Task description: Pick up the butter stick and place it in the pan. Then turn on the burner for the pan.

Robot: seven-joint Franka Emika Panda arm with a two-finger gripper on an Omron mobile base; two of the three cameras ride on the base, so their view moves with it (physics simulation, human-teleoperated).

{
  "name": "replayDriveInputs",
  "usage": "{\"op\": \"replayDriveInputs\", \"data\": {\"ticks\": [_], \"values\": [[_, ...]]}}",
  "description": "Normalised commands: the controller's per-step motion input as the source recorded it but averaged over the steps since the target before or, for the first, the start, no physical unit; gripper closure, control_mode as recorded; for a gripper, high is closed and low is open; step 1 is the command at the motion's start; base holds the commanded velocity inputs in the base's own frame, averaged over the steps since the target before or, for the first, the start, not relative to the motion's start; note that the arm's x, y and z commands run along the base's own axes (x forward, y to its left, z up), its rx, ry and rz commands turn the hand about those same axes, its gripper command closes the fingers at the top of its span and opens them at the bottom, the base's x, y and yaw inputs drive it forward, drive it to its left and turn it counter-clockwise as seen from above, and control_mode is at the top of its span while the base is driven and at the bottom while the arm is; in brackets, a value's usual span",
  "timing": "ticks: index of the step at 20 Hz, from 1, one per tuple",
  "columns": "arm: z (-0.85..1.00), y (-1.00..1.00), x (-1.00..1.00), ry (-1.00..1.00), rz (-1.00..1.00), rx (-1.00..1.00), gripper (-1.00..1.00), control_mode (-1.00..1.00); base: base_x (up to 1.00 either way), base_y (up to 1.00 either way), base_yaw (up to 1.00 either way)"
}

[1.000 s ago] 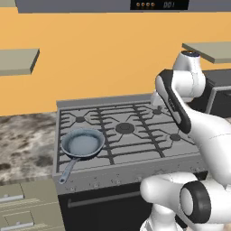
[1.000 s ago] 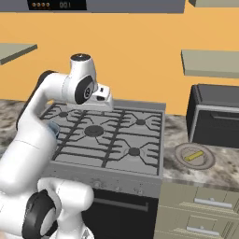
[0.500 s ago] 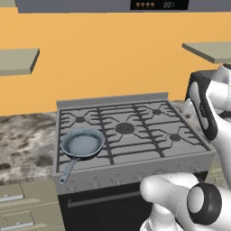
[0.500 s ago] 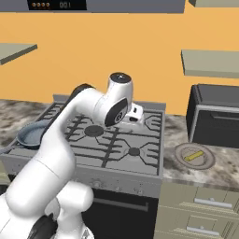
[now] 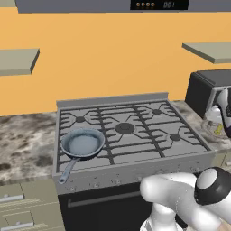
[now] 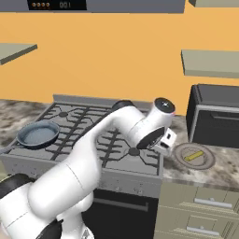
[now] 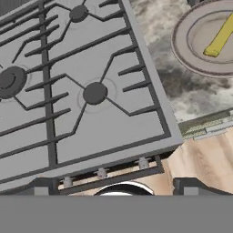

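The gripper point(image 6: 167, 140), wide open and empty, is reaching right for the butter point(image 6: 193, 156); next it needs lowering over it.

1. One pan point(image 5: 83, 142), on the stove.
2. One butter stick point(image 6: 193, 155).
3. One round plate point(image 6: 205, 162) under the stick.
4. One stove point(image 5: 135, 110), five burners.
5. One dark microwave point(image 6: 215, 115).

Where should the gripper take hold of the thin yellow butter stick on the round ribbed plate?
Grip the thin yellow butter stick at mid-length, across its narrow width, coming from above. It lies flat on the round ribbed plate, so probably only its long sides give the open gripper purchase.
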Motion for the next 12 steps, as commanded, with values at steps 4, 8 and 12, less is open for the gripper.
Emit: {"op": "replayDriveInputs", "data": {"ticks": [4, 8, 12], "values": [[-0.14, -1.0, 0.15, 0.14, -0.2, 0.17, -1.0, -1.0, 0.0, 0.0, 0.0], [-0.17, -0.74, 0.23, 0.06, -0.12, 0.05, -1.0, -1.0, 0.0, 0.0, 0.0], [-0.31, -0.43, 0.58, 0.04, -0.06, 0.0, -1.0, -1.0, 0.0, 0.0, 0.0]]}}
